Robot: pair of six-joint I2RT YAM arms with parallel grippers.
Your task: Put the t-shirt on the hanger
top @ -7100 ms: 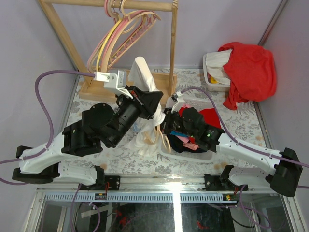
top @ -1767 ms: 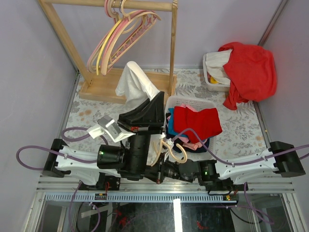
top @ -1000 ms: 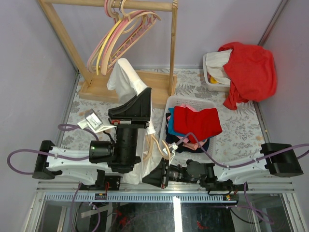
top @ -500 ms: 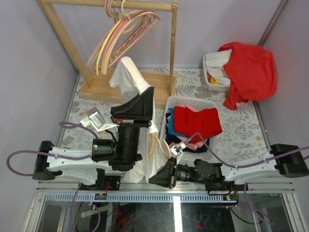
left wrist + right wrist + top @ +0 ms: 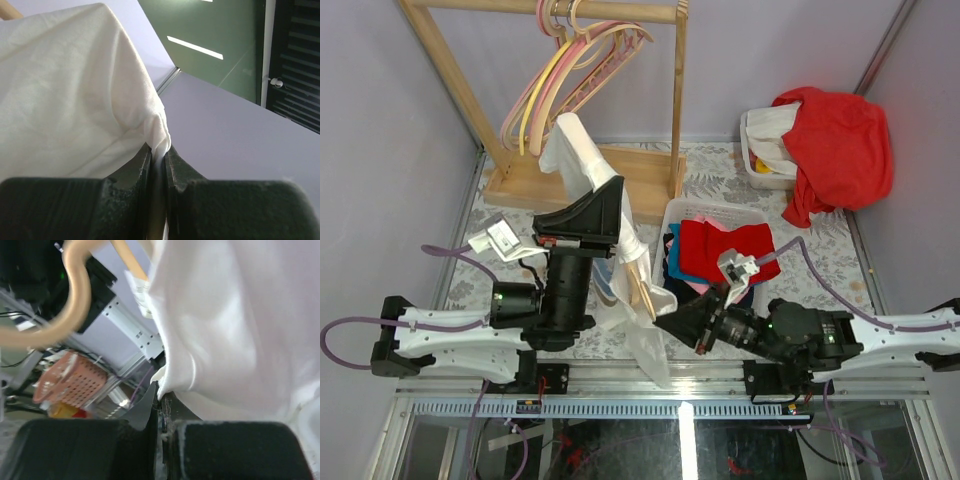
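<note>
The white t-shirt [image 5: 582, 165] is held up over the table between both arms, and its lower end hangs to the front edge. My left gripper [image 5: 610, 195] is shut on a bunched fold of the shirt near its top; the pinched fold [image 5: 158, 145] shows in the left wrist view. My right gripper [image 5: 662, 320] is shut on an edge of the shirt. The peach hanger [image 5: 638, 285] lies slanted against the shirt between the two grippers. Its curved hook [image 5: 80, 295] shows in the right wrist view.
A wooden rack [image 5: 650, 170] at the back carries pink hangers [image 5: 590, 60] and a yellow hanger [image 5: 535, 100]. A white basket [image 5: 672, 212] with red and navy clothes [image 5: 725, 250] stands mid-right. A bin [image 5: 755, 160] under a big red garment [image 5: 835, 145] stands back right.
My right gripper has moved up and toward the front, pulling an edge of the shirt with it. My left gripper has lifted the shirt's top a little further back. The hanger now lies along the shirt.
</note>
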